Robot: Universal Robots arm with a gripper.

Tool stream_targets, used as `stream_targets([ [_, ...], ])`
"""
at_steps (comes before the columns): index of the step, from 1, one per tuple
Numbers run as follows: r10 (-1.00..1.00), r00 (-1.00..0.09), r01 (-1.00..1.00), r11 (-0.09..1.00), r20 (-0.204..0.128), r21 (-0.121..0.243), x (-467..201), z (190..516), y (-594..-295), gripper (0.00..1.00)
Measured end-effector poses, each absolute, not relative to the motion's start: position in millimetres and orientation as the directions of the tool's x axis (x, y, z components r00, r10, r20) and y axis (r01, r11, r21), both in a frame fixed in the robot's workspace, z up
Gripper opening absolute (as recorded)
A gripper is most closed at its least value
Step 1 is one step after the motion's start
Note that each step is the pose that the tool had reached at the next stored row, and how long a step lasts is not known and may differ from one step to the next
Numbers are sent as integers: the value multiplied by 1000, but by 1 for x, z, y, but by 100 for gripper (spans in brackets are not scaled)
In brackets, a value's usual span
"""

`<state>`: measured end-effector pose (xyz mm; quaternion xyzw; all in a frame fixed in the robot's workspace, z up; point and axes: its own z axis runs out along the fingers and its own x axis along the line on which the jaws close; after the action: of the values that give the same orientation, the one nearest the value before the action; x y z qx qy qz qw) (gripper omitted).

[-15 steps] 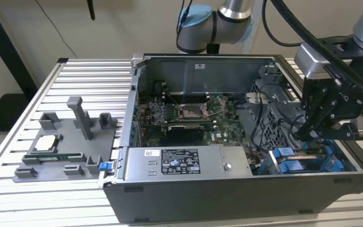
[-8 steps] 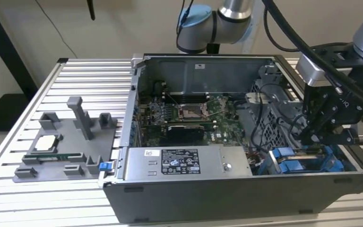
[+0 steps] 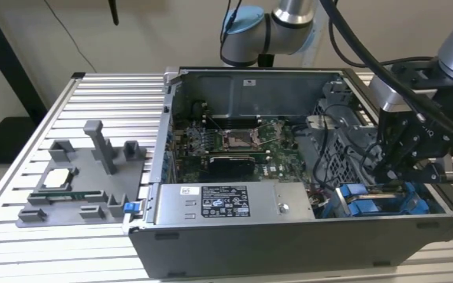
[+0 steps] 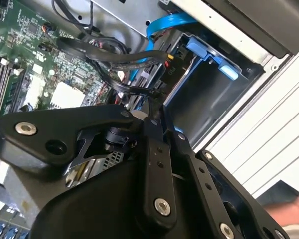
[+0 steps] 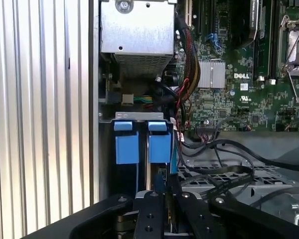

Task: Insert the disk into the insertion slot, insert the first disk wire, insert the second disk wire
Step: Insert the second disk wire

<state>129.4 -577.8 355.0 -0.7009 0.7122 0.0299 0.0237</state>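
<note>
While the gripper (image 3: pixel 410 171) hangs over the case's (image 3: pixel 289 236) drive bay (image 5: pixel 139 144), its jaws are closed.

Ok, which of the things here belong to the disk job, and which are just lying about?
Job in hand:
- tool, over the slot
- blue carrier tabs in the slot
- black wires beside it, probably

Lying about:
- grey tray with a chip and a memory stick
- power supply
- motherboard
</note>
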Motion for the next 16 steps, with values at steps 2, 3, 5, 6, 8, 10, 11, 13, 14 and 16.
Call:
stream_targets([
  [2,-997,-16,-1000,16,-75,9,129,353,-578,0],
  [3,-997,-16,-1000,16,-75,9,129,352,-578,0],
  [5,-997,-16,-1000,16,-75,9,129,351,-578,0],
  [6,-997,-16,-1000,16,-75,9,129,350,-578,0],
  [8,-997,-16,-1000,16,-75,9,130,349,-578,0],
  [10,-997,-16,-1000,16,-75,9,130,349,-578,0],
  [11,-997,-16,-1000,16,-75,9,130,349,-578,0],
  [13,-997,-16,-1000,16,-75,9,130,349,-578,0],
  [14,-997,-16,-1000,16,-75,9,130,349,-578,0],
  [16,-997,-16,-1000,16,-74,8,130,348,-578,0],
])
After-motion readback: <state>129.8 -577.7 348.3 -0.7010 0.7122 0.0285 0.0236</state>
